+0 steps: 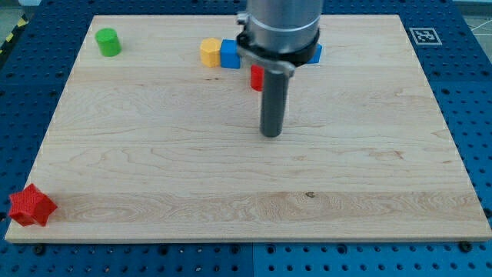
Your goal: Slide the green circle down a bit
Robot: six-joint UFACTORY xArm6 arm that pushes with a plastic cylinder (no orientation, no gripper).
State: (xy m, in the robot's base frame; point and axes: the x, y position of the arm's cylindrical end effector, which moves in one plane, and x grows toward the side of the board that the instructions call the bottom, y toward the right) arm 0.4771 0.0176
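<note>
Green circle: the small green cylindrical block (108, 41) stands upright on the wooden board, near the board's upper-left corner, alone, well apart from every other block.
Tip position: my tip (271, 135), the lower end of the straight dark rod, sits near the middle of the board; the green cylinder lies at about 10 o'clock from it, far off, no contact.
Jaws: I have none on this rig, only the bare rod, so nothing is clenched, released or grasped.
Arm body: the grey metal housing (281, 27) above the rod comes in from the view's top and covers part of the block row behind it.
Yellow block: a yellow block (210, 52), shape roughly hexagonal though I cannot be sure, sits at about 11 o'clock from my tip, touching the blue cube at its 3 o'clock side.
Blue cube: a blue cube-like block (230, 54) stands just beside the arm housing, between the yellow block and the rod.
Red block: a small red block (257, 78), partly hidden by the rod, shape unclear, sits just at 12 o'clock of my tip.
Second blue block: a sliver of another blue block (317, 53) shows at 1 o'clock, mostly hidden.
Red star: a red star-shaped block (31, 206) rests at the board's lower-left corner, at about 8 o'clock from my tip.
Board: the pale wooden board (369, 177) lies on a blue perforated table (473, 115).
</note>
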